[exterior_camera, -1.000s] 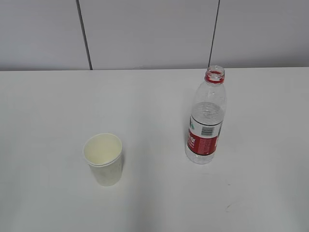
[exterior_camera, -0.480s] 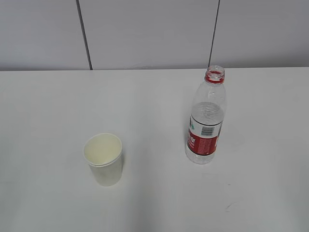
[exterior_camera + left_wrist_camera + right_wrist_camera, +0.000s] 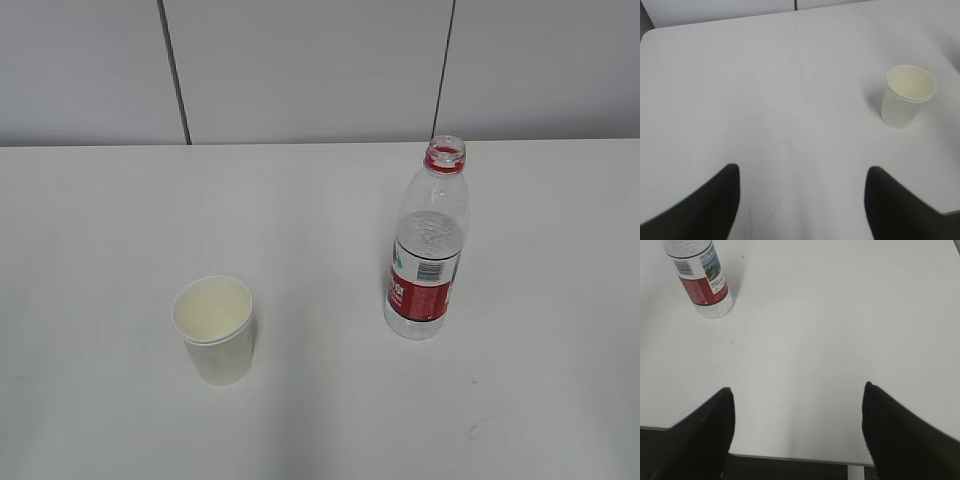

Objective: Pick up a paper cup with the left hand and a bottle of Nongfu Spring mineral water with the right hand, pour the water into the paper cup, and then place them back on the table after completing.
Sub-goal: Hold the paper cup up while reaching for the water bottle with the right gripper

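Observation:
A white paper cup stands upright and empty on the white table, left of centre; it also shows in the left wrist view, far right. An uncapped Nongfu Spring bottle with a red label stands upright at the right, about half full of clear water; its lower part shows in the right wrist view, top left. My left gripper is open and empty, left of the cup. My right gripper is open and empty over the table's front edge. Neither gripper shows in the exterior view.
A grey panelled wall runs behind the table. The table's front edge lies just under my right gripper, with dark floor below it. The table's far left corner shows in the left wrist view.

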`<state>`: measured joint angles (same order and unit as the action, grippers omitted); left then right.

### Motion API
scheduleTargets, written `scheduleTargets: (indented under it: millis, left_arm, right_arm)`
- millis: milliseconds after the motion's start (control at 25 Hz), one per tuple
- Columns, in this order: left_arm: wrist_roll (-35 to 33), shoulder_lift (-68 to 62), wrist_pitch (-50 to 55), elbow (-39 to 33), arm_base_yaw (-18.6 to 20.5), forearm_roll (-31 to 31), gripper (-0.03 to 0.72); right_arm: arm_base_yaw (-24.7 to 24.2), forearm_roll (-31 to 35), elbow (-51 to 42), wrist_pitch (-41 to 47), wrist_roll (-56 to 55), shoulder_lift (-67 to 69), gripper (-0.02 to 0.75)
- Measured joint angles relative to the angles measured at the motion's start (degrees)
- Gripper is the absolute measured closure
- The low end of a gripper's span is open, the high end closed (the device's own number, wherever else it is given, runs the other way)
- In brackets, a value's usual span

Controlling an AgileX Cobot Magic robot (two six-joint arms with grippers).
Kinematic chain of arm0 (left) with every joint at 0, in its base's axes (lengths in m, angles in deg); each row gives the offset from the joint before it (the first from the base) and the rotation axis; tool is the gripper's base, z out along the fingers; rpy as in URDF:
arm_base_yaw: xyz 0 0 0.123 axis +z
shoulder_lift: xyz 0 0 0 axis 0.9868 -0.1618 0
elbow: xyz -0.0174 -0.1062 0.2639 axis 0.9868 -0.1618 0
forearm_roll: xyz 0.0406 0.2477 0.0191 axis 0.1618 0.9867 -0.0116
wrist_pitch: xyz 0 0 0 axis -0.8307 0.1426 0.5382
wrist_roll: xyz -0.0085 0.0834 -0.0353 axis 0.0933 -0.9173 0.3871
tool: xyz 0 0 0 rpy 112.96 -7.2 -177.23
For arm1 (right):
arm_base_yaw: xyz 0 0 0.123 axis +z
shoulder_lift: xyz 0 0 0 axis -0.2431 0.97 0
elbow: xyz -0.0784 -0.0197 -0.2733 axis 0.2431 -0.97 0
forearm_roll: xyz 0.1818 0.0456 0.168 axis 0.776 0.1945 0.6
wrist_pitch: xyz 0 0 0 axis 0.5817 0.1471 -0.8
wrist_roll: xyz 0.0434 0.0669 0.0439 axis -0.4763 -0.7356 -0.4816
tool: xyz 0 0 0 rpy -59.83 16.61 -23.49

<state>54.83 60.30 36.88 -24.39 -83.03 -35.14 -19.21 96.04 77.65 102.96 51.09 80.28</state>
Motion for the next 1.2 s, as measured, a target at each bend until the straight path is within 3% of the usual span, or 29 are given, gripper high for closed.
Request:
scheduleTargets:
  millis: [240, 480, 840, 1200]
  left_arm:
    - [0.0, 0.0, -0.8, 0.4, 0.0, 0.0, 0.207]
    - [0.0, 0.0, -16.2, 1.3, 0.0, -2.3, 0.207]
    - [0.0, -5.0, -34.2, -4.9, 0.0, -3.6, 0.207]
    - [0.0, -13.2, -49.1, -11.8, 0.0, -4.4, 0.207]
  right_arm:
    - [0.0, 0.3, 0.0, 0.0, 0.0, 0.0, 0.151]
    - [0.0, 1.1, 0.7, -3.1, 0.0, 0.0, 0.151]
    - [0.0, 1.4, -4.8, -24.6, 0.0, 0.0, 0.151]
    - [0.0, 1.7, -11.9, -34.2, 0.0, 0.0, 0.151]
